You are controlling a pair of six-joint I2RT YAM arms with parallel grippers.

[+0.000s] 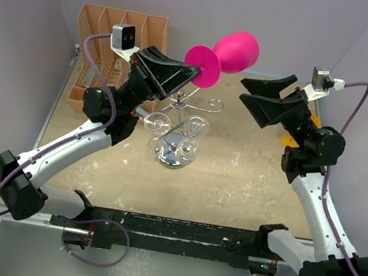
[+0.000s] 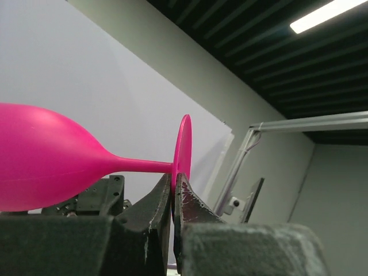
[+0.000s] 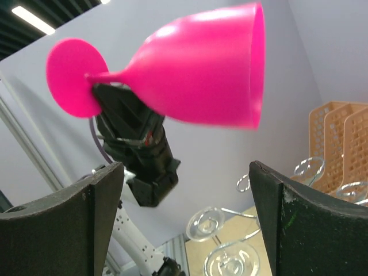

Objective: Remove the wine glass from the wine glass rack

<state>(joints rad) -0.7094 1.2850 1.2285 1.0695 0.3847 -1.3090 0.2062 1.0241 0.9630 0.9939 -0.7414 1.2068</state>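
Glass [image 1: 234,51] hung clear of rack [image 1: 173,152], lying sideways in air at upper centre of top view, bowl pointing right. Left gripper [image 1: 195,73] was pressed together on edge of foot, likely because thin disc gave only flat hold; stem ran level as result. Right gripper [image 1: 257,98] stood spread and empty, facing bowl from right, probably ready to support or receive. Rack stood on counter [image 1: 247,183] below, clear glasses [image 1: 193,124] hanging on it.
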